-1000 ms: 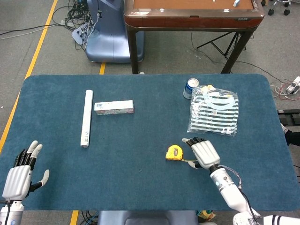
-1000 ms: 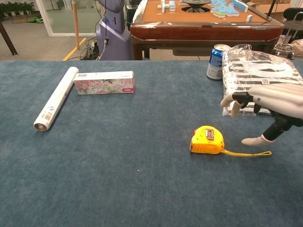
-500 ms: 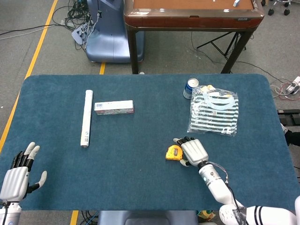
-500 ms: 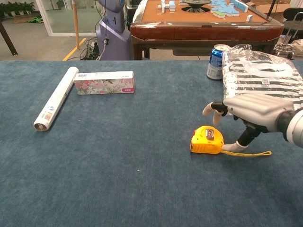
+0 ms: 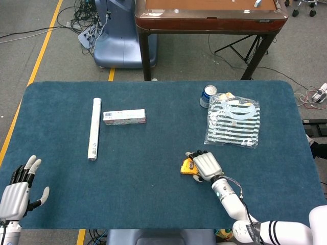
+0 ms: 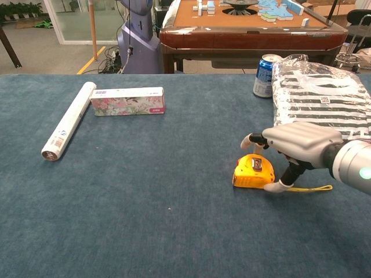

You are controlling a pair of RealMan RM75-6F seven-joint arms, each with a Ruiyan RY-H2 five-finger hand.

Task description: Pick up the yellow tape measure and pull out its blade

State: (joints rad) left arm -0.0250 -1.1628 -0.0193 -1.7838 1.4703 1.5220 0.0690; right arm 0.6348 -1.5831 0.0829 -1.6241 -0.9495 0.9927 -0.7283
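Right hand arched over the yellow tape measure, grip not yet made

The yellow tape measure (image 6: pixel 253 171) lies flat on the blue counter (image 6: pixel 145 220), toward the near edge and right of centre, its strap trailing toward the right edge. The right hand (image 6: pixel 295 141) hovers over it with fingers reaching across the top and the thumb down at the case's right side, seemingly touching; I judge it to be setting up a pinch with the case not lifted. The left hand (image 5: pixel 17 191) waits spread and empty at the near left corner, likely kept free to draw the blade. Toward the far edge lie a white roll (image 6: pixel 68 121), a floral box (image 6: pixel 127 101), a blue can (image 6: pixel 265 76) and a bagged striped garment (image 6: pixel 319 92). No writing is legible on any of them.
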